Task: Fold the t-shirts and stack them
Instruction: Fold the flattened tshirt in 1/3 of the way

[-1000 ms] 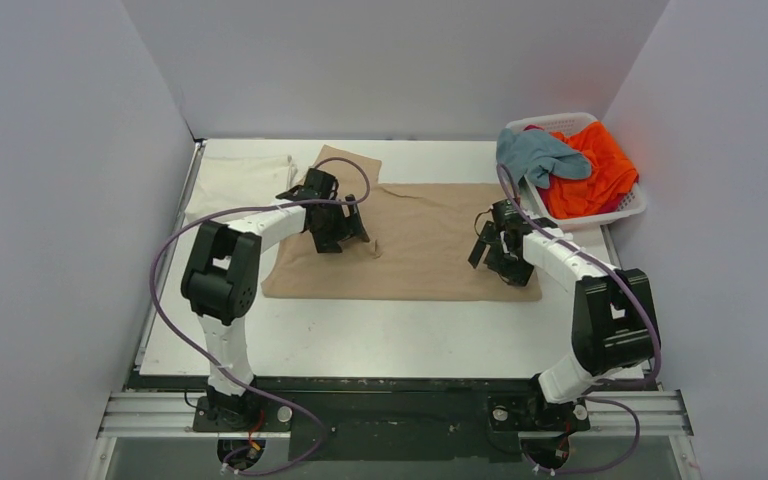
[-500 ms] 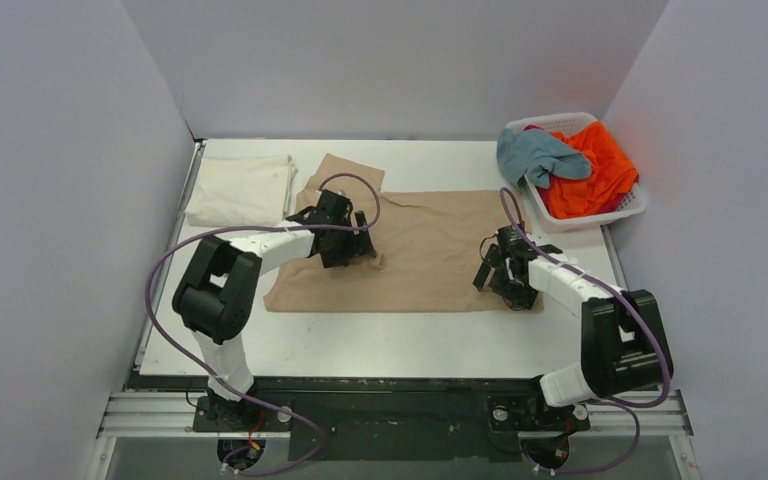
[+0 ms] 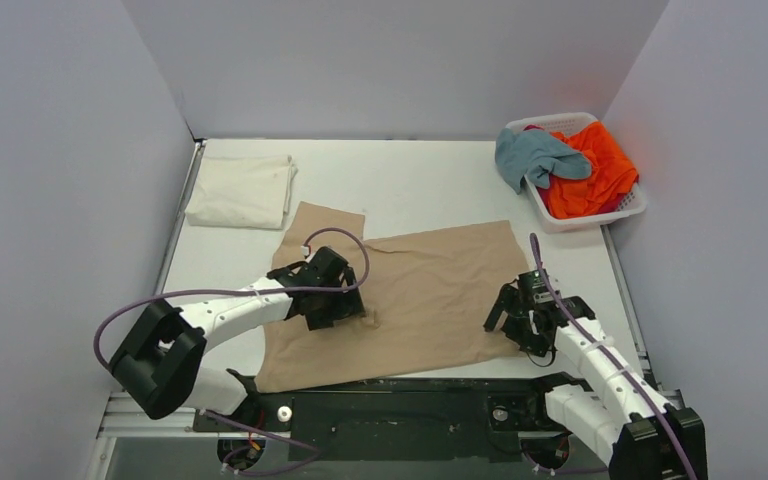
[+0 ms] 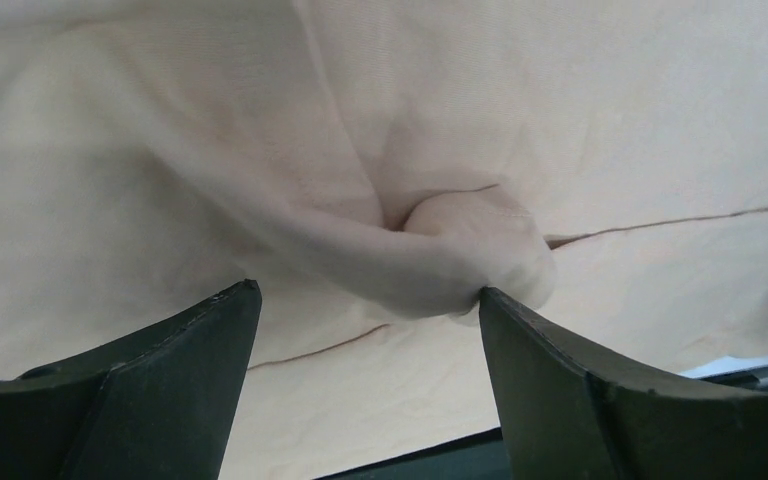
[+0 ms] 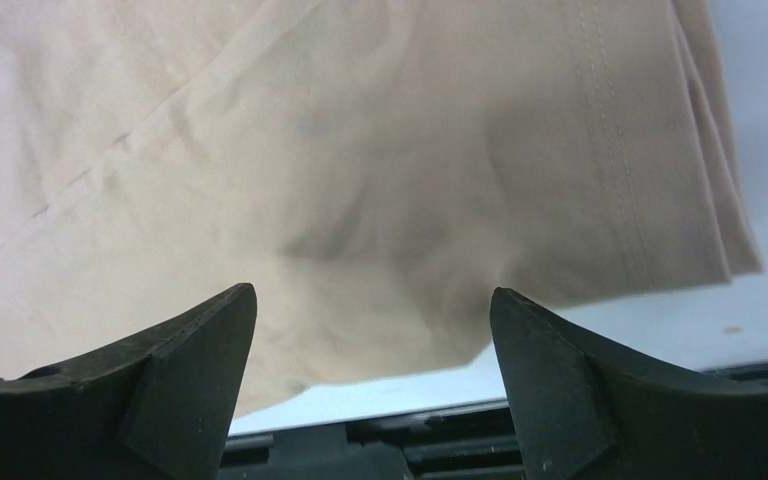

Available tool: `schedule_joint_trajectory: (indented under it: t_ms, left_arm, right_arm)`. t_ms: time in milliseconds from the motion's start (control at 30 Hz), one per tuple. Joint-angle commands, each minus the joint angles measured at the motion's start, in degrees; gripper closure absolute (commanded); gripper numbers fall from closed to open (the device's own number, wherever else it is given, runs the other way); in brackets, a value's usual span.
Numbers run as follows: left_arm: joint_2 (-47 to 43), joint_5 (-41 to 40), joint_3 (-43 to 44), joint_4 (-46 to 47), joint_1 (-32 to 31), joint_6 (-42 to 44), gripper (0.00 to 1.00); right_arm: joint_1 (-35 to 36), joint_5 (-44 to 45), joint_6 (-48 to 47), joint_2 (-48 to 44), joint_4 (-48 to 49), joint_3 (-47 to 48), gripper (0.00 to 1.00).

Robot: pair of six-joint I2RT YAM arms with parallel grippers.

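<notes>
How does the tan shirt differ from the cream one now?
The tan shirt lies spread open and wrinkled, reaching the front edge of the table; the cream shirt sits folded in a neat rectangle, far left. Tan covers much more surface than cream. Both are plain, on the table.

A white counter (image 3: 420,180) fills the middle of the top view, closed in by plain pale grey walls on the left (image 3: 60,200), at the back (image 3: 390,60) and on the right (image 3: 730,200). In the upper right of the frame a white slatted plastic basket (image 3: 605,219) sits on the counter's far right corner, turned at a slight angle to the edges and close to the right wall. Along the bottom of the frame a black base plate (image 3: 400,405) borders the counter's near edge, with a silver aluminium rail (image 3: 150,415) running beside it.
</notes>
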Motion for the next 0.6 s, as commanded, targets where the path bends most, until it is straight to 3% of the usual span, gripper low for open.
schedule_joint_trajectory:
  t_ms: [0, 100, 233, 433, 567]
  left_arm:
    - [-5.7, -7.5, 4.1, -7.5, 0.5, -0.3, 0.09]
    - [-7.4, -9.7, 6.5, -8.7, 3.2, 2.2, 0.09]
    - [-7.4, -6.5, 8.2, -7.1, 10.0, 4.9, 0.09]
    - [-2.4, -9.1, 13.5, -8.9, 12.6, 11.4, 0.12]
    - [1.5, -10.0, 15.3, -9.5, 12.3, 20.8, 0.16]
  right_arm:
    - [0.5, -0.2, 0.0, -3.5, -9.6, 6.3, 0.18]
    - [1.6, -1.5, 0.4, -3.0, -9.4, 10.5, 0.18]
    - [6.8, -1.4, 2.7, -1.5, -7.2, 15.0, 0.18]
    - [20.8, 1.6, 8.7, 7.8, 2.0, 19.5, 0.19]
    - [24.4, 2.8, 9.4, 12.8, 3.3, 21.9, 0.19]
